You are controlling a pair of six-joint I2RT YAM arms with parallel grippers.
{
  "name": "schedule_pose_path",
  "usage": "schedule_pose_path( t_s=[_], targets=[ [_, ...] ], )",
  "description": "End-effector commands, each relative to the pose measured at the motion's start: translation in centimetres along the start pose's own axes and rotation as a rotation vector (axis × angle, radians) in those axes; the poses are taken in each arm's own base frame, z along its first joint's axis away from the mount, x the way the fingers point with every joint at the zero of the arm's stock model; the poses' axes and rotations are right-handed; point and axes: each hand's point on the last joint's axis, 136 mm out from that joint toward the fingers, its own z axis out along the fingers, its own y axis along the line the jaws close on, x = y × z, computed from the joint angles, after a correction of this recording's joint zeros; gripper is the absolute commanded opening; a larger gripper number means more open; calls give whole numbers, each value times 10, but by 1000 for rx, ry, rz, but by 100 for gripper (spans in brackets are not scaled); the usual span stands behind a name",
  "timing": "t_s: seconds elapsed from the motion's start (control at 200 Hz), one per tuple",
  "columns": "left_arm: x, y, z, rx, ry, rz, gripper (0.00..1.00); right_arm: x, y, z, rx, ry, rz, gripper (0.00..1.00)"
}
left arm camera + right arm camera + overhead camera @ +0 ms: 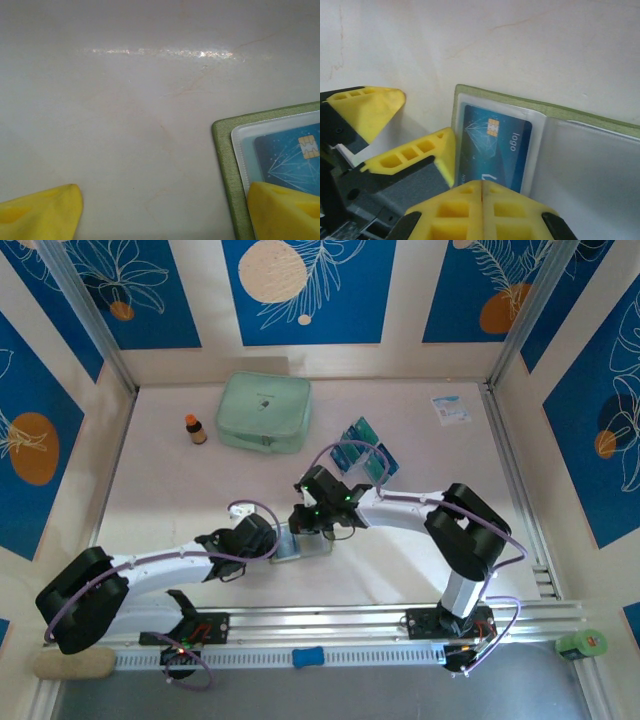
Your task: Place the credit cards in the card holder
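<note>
The olive card holder point(303, 546) lies open on the table between both grippers, its clear sleeves facing up. One blue credit card point(495, 145) with a gold chip sits in the left sleeve, inside the green rim point(530, 105). My right gripper point(482, 186) is shut, its joined tips at the card's near edge with nothing between them. My left gripper point(165, 210) is open; one of its fingers point(285, 210) rests on the holder's left edge over the card point(287, 160), the other stands over bare table. Several more credit cards point(362, 450) stand in a rack behind the right arm.
A pale mint zip pouch point(264, 412) and a small brown bottle point(195, 429) stand at the back left. A white-and-blue packet point(451, 408) lies at the back right. A green roll point(583, 644) sits beyond the rail at the near right.
</note>
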Motion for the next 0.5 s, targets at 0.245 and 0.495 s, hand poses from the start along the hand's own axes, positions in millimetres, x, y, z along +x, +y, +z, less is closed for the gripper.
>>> schedule_pose_path(
  t_s=[0.245,0.495],
  targets=[
    [3,7,2,-16,-1,-2,86,22,-22,14,61,68,19,3],
    [3,7,2,-16,-2,-1,86,29,-16,27,58,114,0,3]
  ],
)
